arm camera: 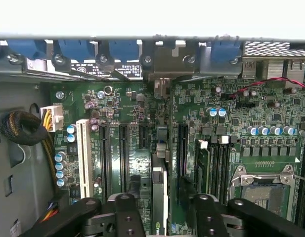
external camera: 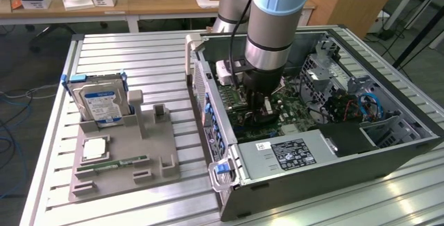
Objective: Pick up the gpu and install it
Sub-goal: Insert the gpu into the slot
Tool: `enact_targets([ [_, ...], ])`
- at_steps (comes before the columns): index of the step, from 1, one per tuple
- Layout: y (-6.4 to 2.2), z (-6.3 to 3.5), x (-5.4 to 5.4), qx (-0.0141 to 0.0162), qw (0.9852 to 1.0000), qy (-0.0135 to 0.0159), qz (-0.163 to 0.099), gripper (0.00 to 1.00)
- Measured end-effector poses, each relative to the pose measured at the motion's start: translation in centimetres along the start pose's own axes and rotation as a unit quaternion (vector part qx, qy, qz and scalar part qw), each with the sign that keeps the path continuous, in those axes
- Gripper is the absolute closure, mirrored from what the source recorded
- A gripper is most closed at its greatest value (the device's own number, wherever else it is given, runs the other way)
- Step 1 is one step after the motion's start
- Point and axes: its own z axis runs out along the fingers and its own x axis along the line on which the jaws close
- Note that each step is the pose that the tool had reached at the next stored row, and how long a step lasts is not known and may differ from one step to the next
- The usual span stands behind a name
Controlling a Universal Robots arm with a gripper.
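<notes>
The gpu [arm camera: 159, 190] shows edge-on in the wrist view, a thin black and grey card standing upright in a motherboard slot, with its silver bracket [arm camera: 162, 66] against the case's rear wall. My gripper [arm camera: 164, 215] straddles the card. Its black fingers [arm camera: 125, 212] stand on either side with a gap to the card on each side, so it is open. In the exterior view the arm reaches down into the open computer case [external camera: 319, 179], and the gripper [external camera: 265, 113] sits low over the motherboard, hiding the card.
Empty black slots [arm camera: 123, 153], a white slot [arm camera: 84, 158], memory slots and the CPU socket [arm camera: 263, 190] flank the card. A power supply [external camera: 288, 156] lies at the case rear. Outside, a grey holder [external camera: 128, 184] carries a hard drive [external camera: 101, 104] and memory stick [external camera: 114, 164].
</notes>
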Motion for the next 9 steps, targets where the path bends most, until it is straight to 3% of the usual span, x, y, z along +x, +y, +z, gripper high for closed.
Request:
enact_targets([
  [1,-0.01,-0.07,0.0,-0.0001,1.0,0.0001,0.0,0.55],
  [9,-0.3,-3.34,-0.1,0.0,1.0,0.0,0.0,0.55],
])
